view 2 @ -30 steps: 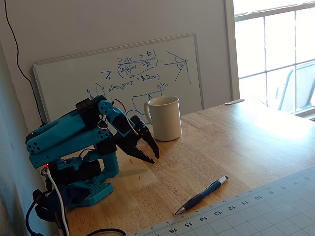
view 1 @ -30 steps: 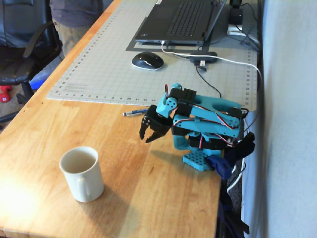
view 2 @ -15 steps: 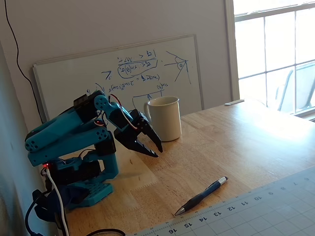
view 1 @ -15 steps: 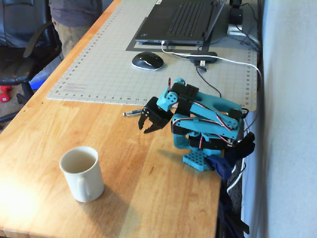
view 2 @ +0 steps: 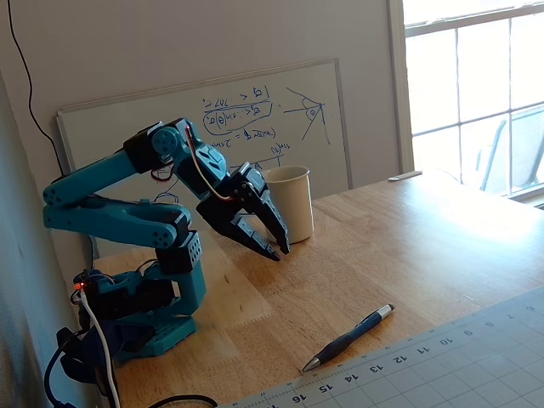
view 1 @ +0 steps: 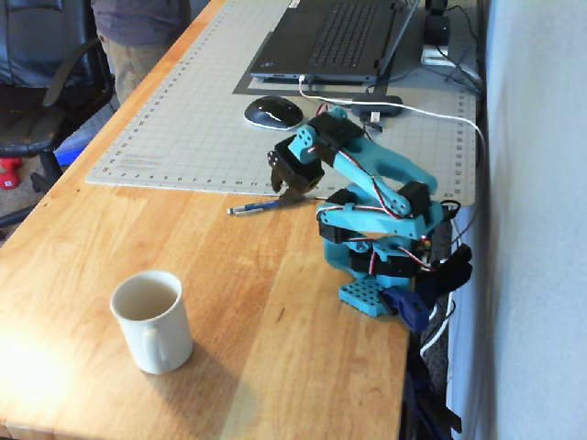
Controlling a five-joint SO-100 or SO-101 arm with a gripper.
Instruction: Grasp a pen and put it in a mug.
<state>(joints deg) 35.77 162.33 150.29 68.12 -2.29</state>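
Observation:
The dark pen (view 1: 255, 208) with a silvery tip lies on the wooden table just in front of the cutting mat's edge; it also shows in the other fixed view (view 2: 348, 337). The cream-white mug (view 1: 151, 321) stands upright near the table's front, handle toward the camera, and looks empty; in the other fixed view it (view 2: 289, 202) stands behind the gripper. My gripper (view 1: 292, 194) hangs a little above the table, close to the pen's right end and not touching it. Its fingertips (view 2: 278, 250) point down and look closed together, holding nothing.
A grey-green cutting mat (view 1: 202, 119) covers the far table, with a black mouse (view 1: 272, 112) and a laptop (view 1: 335, 37) on it. A white cable (view 1: 431, 115) runs by the arm. An office chair (view 1: 37, 82) stands at the left. A whiteboard (view 2: 212, 127) leans on the wall.

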